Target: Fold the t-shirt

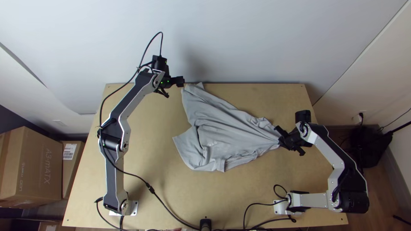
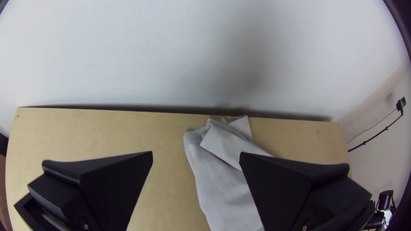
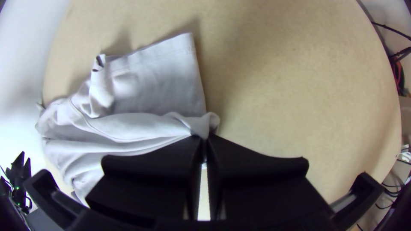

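T-shirt (image 1: 231, 128) with small print (image 1: 212, 142) lies rumpled, right gripper's (image 1: 280, 140) jaws pinching cloth, left gripper's (image 1: 176, 88) jaws wide.

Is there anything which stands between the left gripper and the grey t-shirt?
Nothing visible stands between them: the open left gripper is close to the t-shirt, near the far edge of the table.

The silver-grey left arm (image 1: 114, 179) extends toward the wooden table's (image 1: 257, 184) far edge, its wide-fingered black gripper (image 1: 175, 88) spread; the bent right arm's black gripper (image 1: 281, 140) pinches together near the right edge.
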`<state>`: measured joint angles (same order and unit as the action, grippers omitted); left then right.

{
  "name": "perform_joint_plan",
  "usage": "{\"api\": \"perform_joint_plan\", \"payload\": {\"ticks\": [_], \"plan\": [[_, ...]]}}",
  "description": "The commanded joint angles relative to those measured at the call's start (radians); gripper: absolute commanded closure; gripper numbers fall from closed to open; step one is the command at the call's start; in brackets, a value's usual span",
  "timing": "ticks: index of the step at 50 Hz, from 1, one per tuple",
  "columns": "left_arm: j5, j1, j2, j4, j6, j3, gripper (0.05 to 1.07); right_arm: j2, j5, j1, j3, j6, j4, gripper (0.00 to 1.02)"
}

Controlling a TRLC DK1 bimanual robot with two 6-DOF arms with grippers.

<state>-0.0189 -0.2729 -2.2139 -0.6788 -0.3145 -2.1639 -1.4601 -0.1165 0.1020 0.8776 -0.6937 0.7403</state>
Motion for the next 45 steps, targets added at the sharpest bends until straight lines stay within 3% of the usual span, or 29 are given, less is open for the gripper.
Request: {"api": "perform_joint_plan", "payload": {"ticks": [1, 27, 30, 41, 45], "plan": [[-0.009, 0.001, -0.064, 0.033, 0.006, -0.051, 0.10, -0.006, 0.026, 0.018, -0.008, 0.026, 0.018, 1.00], [-0.119, -0.023, -0.175, 0.137, 0.041, -0.066, 0.12, -0.016, 0.023, -0.094, -0.065, -0.003, -0.042, 1.00], [-0.122, -0.023, -0.182, 0.156, 0.040, -0.066, 0.19, -0.016, 0.021, -0.107, -0.071, -0.009, -0.053, 1.00], [-0.122, -0.026, -0.219, 0.225, 0.060, -0.077, 0.21, -0.014, 0.020, -0.148, -0.080, -0.026, -0.071, 1.00], [-0.122, -0.026, -0.230, 0.245, 0.063, -0.077, 0.34, -0.011, 0.020, -0.154, -0.088, -0.030, -0.082, 1.00]]}}
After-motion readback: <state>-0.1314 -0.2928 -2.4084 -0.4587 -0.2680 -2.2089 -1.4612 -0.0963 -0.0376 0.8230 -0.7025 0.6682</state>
